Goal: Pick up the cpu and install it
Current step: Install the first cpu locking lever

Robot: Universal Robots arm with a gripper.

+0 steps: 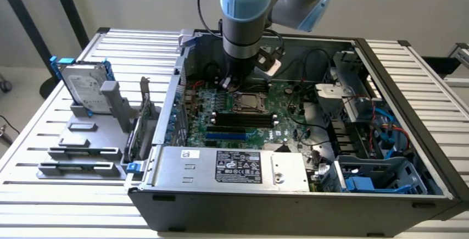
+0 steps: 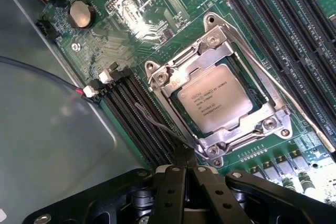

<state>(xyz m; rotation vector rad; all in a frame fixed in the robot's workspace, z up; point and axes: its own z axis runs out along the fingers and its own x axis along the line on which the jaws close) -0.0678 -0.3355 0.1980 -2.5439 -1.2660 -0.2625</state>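
Note:
The cpu (image 2: 216, 98), a small square chip with a silver-grey printed top, lies flat inside the metal socket frame (image 2: 157, 74) on the green motherboard (image 2: 121, 35). My gripper (image 2: 185, 155) is shut with nothing between its black fingers. Its tips sit just off the frame's near corner, beside a thin wire lever (image 2: 152, 121). In the exterior view the arm (image 1: 245, 24) reaches down into the open computer case, and the socket (image 1: 253, 103) lies just below the wrist.
Long black memory slots (image 2: 283, 40) flank the socket on both sides. The case walls (image 1: 410, 85), power supply (image 1: 234, 165) and drive cage (image 1: 374, 178) enclose the board. A silver hard drive with blue brackets (image 1: 81, 85) stands on a grey fixture at the exterior view's left.

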